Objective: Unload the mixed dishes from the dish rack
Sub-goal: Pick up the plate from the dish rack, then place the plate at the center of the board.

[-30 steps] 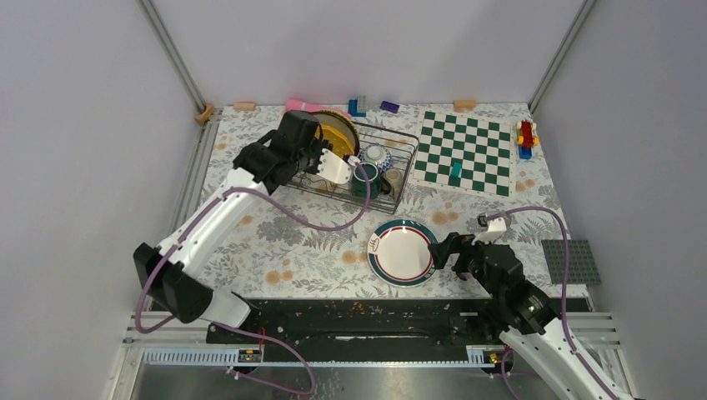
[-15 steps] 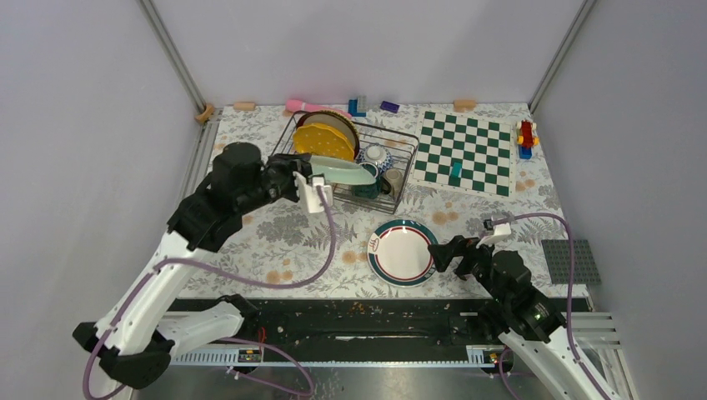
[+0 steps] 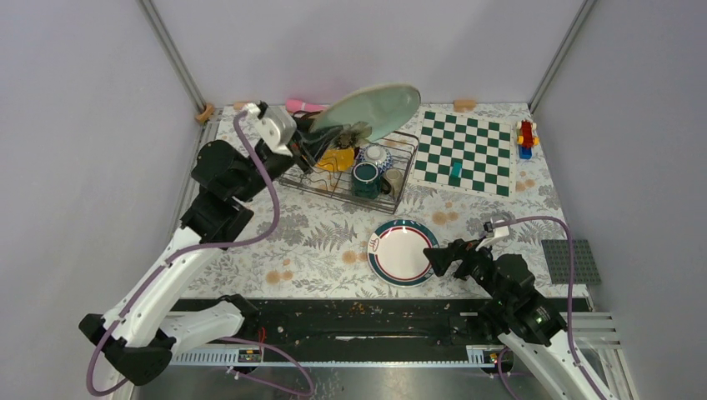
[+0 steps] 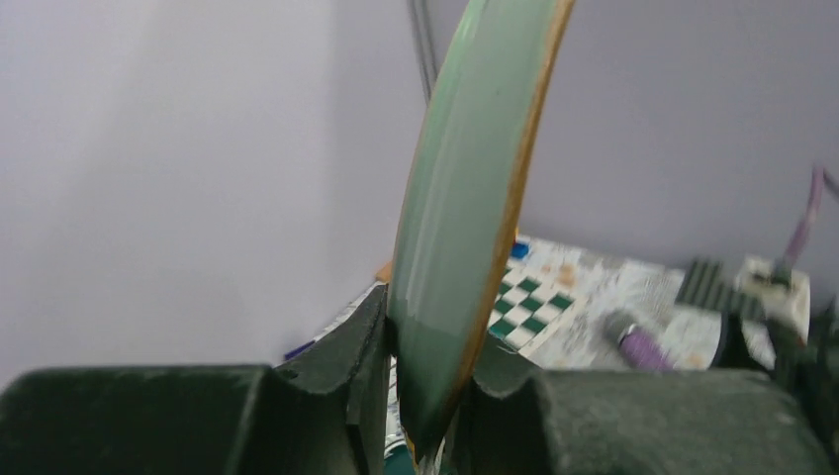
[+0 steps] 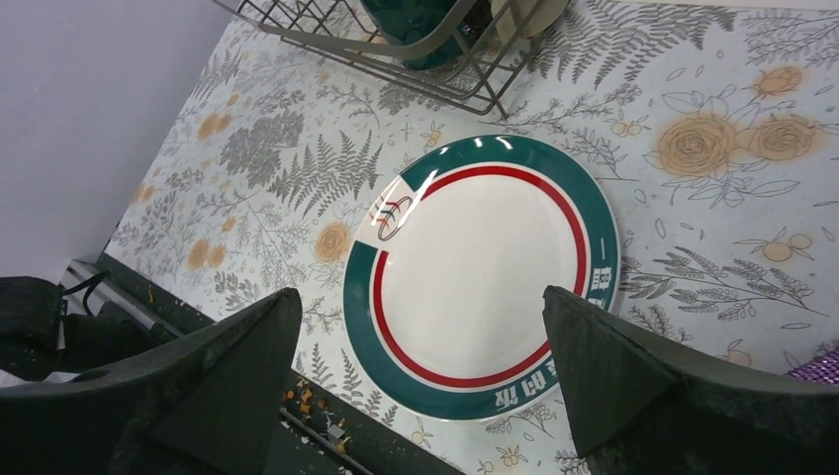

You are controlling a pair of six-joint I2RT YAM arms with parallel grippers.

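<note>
Floral table (image 3: 275,242): L gripper (image 4: 427,386) pinching green plate (image 4: 465,198)

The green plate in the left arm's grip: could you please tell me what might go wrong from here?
1. The left tool pinches the green plate only at its rim, so the plate may pivot or slip out.
2. The plate seems to hang over the rack, so a drop could strike the mug there.
3. The right tool sits open beside the table plate; setting the green plate down there might cause a clash.
</note>
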